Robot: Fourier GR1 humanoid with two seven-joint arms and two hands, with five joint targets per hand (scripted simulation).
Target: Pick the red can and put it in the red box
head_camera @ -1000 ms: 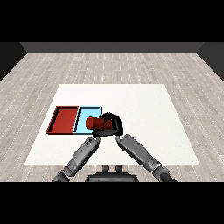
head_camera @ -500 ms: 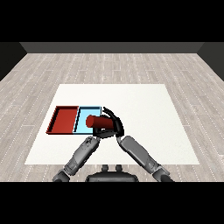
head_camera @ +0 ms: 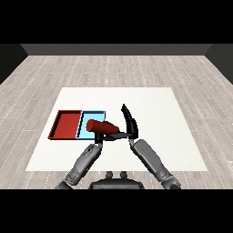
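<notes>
Carry step: left hand curled round red can [head_camera: 101, 127], held tipped over blue tray [head_camera: 96, 114] (right hand raised, open). Next: leftward, over red tray [head_camera: 59, 124].

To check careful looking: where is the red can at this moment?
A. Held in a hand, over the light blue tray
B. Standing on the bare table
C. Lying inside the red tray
A: the red can lies tilted in the left hand, overlapping the light blue tray, not the red tray.

A single head view is looking down and forward across the white counter [head_camera: 154, 104], forearms entering from its lower corners.
</notes>
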